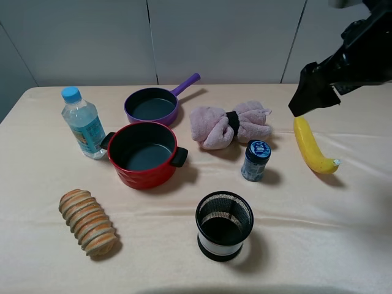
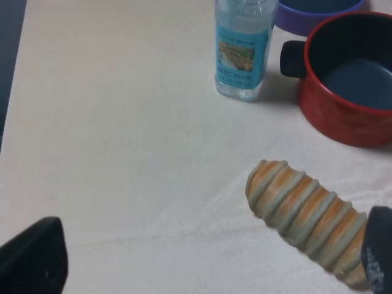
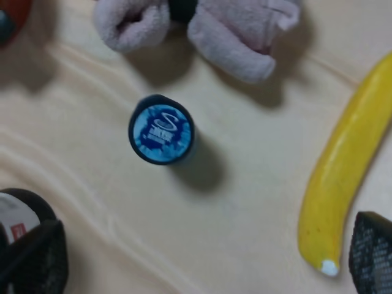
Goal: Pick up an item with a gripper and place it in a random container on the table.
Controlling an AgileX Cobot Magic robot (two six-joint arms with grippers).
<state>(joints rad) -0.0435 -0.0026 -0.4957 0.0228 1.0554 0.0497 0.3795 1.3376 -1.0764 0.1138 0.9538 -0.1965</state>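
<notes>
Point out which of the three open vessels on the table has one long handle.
The purple pan at the back. The red pot has only two short black side handles; the black mesh cup has none.

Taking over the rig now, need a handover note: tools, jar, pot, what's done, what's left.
Left tool: open, empty, over the table by the striped roll.
Right tool: open, empty, raised above the jar and banana, touching neither.
Jar: upright, lid on, right of the red pot.
Pot: empty.
Done: nothing yet.
Left: grasp the jar, probably with the right tool, and release it in the pot.
</notes>
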